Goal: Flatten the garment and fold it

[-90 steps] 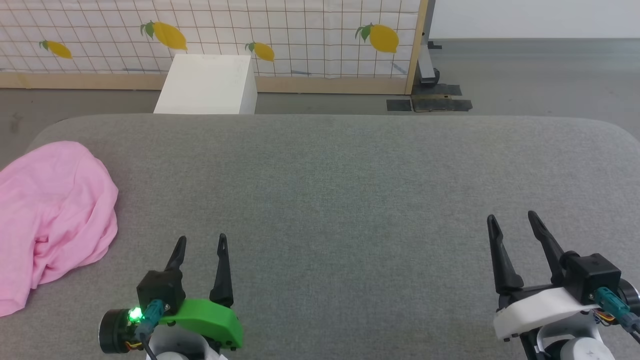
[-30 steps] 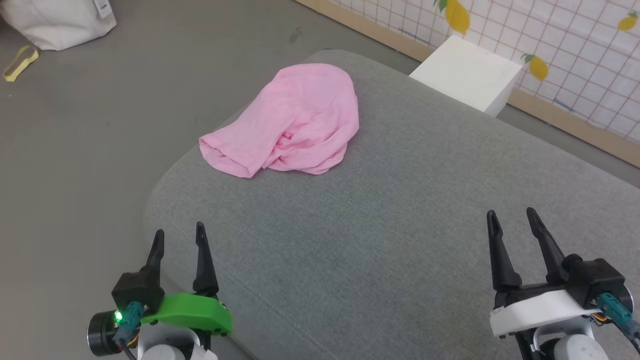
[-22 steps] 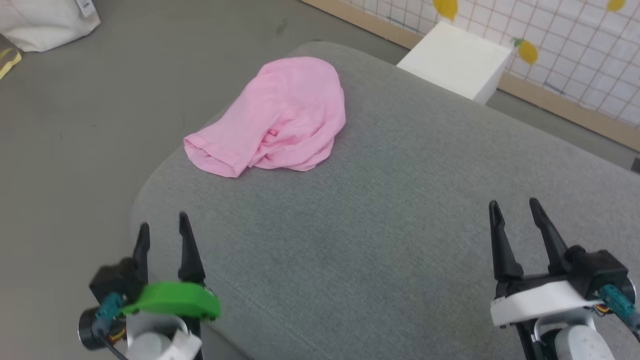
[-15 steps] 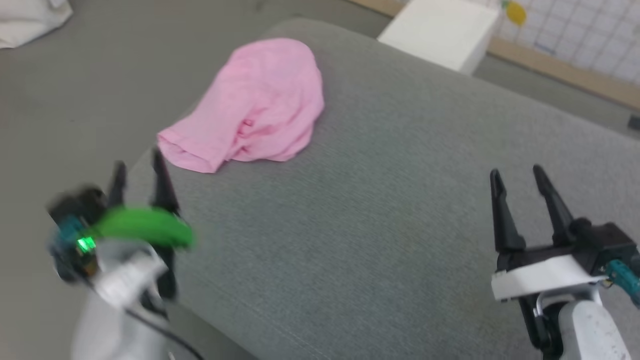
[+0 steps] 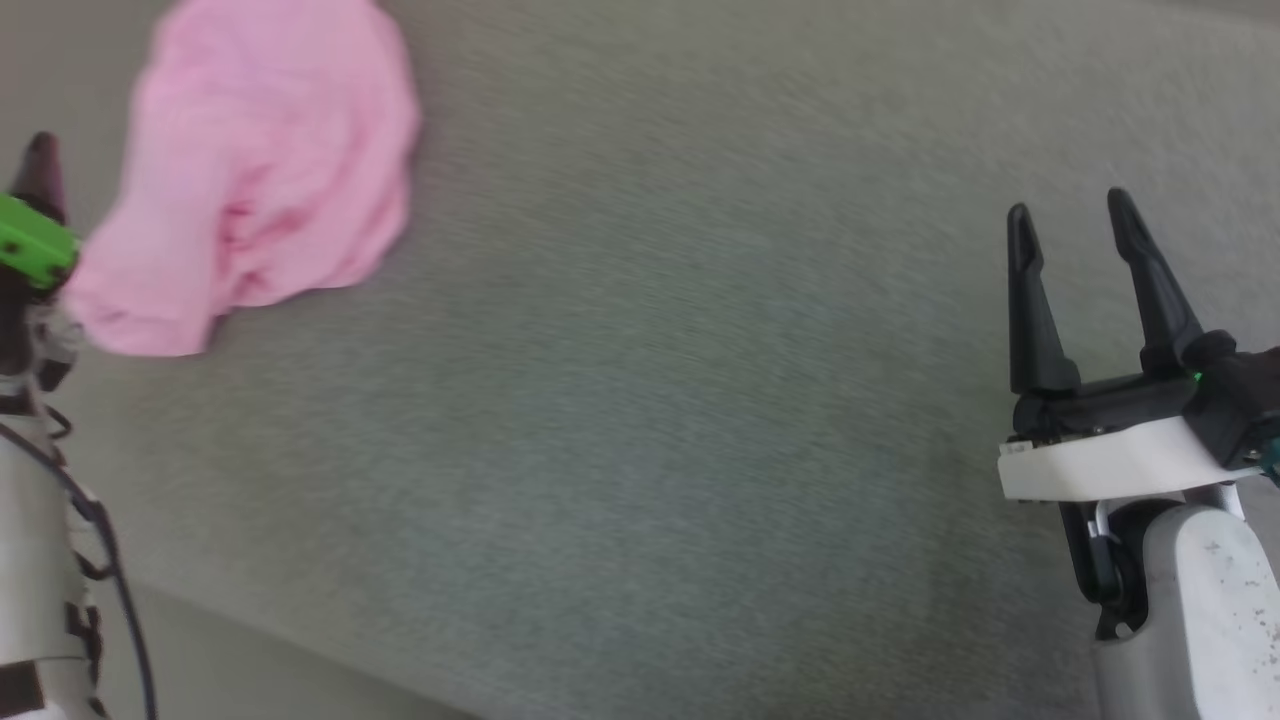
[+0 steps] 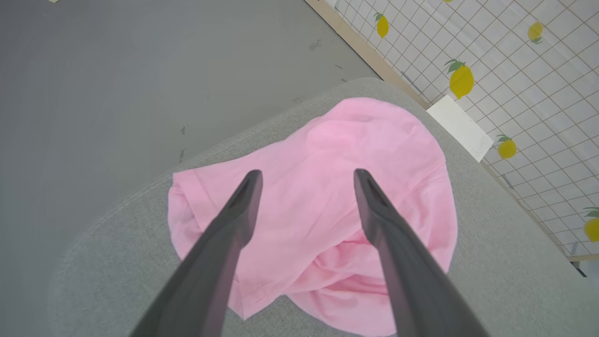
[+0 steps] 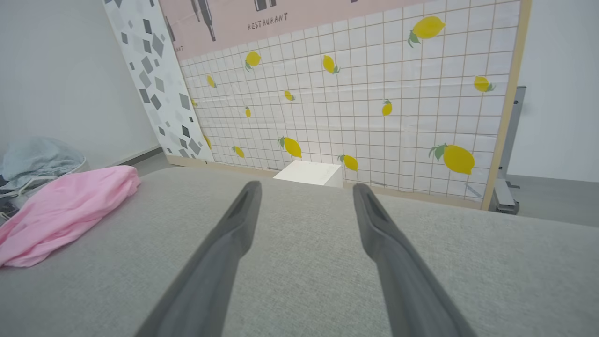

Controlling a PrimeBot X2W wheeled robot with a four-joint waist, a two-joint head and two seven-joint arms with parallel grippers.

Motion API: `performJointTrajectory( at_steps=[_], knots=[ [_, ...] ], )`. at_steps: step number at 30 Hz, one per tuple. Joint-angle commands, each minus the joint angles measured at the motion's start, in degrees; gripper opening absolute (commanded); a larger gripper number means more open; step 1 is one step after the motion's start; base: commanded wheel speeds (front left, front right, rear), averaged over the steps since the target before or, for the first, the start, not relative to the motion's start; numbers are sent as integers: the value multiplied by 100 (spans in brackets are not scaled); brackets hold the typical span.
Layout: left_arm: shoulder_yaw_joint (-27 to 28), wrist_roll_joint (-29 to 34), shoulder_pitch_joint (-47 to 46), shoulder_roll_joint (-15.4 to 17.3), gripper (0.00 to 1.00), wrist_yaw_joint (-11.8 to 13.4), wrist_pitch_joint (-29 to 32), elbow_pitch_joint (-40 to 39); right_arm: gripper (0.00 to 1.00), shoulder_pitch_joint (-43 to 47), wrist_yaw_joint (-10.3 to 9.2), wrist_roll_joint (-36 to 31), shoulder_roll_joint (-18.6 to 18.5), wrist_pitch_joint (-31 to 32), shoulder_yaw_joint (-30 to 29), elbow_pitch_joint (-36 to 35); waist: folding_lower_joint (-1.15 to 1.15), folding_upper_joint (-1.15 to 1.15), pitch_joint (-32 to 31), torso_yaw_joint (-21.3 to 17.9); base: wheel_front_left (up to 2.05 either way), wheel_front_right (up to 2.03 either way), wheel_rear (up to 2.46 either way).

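Note:
The garment [image 5: 260, 170] is a crumpled pink heap near the left corner of the grey padded table [image 5: 650, 420]. In the left wrist view my left gripper [image 6: 304, 172] hangs open above the garment [image 6: 374, 131], its fingers spread over the heap and apart from the cloth. In the head view its green mount [image 5: 28, 243] sits at the left edge, beside the garment's low end. My right gripper [image 5: 1070, 205] stands open over bare table far to the right, holding nothing. In the right wrist view my right gripper [image 7: 305, 186] points across the table, with the garment [image 7: 65, 206] far off at the left.
The table's rounded corner [image 6: 117, 262] drops to grey floor [image 6: 117, 70] just left of the garment. A white box [image 7: 311, 173] stands on the floor behind the table, before a lemon-patterned grid panel [image 7: 374, 93]. A pale blue cloth bundle [image 7: 37, 157] lies beyond the left end.
The head camera has swung left and tipped down, blurring the picture. My left arm has reached forward over the garment. Both grippers stay open; the garment lies as before.

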Motion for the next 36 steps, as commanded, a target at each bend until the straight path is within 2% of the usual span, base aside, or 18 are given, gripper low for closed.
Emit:
performJointTrajectory(
  at_steps=[1,6,8,14,15,16,17,18,20,24,29,33,36],
  knots=[
    [54,-128,-101,46,100,106,248,54,100,-103,-10,41,-8,-64,-18,-25,-1,0,1218,-1213,0,0,0],
    [346,-512,-15,166,100,515,1142,9,100,-173,-10,112,-8,-152,12,17,-1,0,1517,-1510,0,0,0],
    [486,-596,195,252,100,778,1477,-170,100,-226,-10,150,-8,-204,30,42,-1,0,1664,-1647,0,0,0],
    [561,-699,669,291,100,1114,2081,-476,100,-310,-10,210,-8,-291,61,127,-1,0,1737,-1768,0,0,0],
    [536,-706,755,295,56,1132,2188,-573,100,-320,-10,218,-8,-303,61,148,-1,0,1727,-1768,0,0,0],
    [527,-694,814,298,43,1141,2207,-669,100,-326,-10,229,-8,-313,61,170,-1,0,1702,-1763,0,0,0],
    [523,-650,875,324,0,1127,2149,-809,100,-334,-10,253,-8,-325,66,197,-1,0,1669,-1757,0,0,0],
    [510,-588,915,362,0,1096,2063,-920,100,-341,-10,265,-8,-334,69,229,-1,0,1627,-1751,0,0,0],
    [540,-353,944,488,0,1035,1593,-1161,100,-356,-10,292,-8,-354,85,294,-1,0,1503,-1735,0,0,0],
    [564,160,835,658,0,789,267,-1459,100,-319,-10,344,-8,-384,73,418,-1,0,1127,-1686,0,0,0],
    [410,856,456,812,0,429,-1694,-1507,100,-143,-10,424,-8,-404,-14,591,-1,0,446,-1620,0,0,0],
    [86,1246,158,872,0,170,-2634,-1493,100,44,-10,553,-8,-410,-65,683,-1,0,-127,-1649,0,0,0],
    [-196,1436,-16,876,0,-8,-2989,-1492,100,201,-10,662,-8,-411,-68,714,-1,0,-556,-1737,0,0,0]
  ],
)
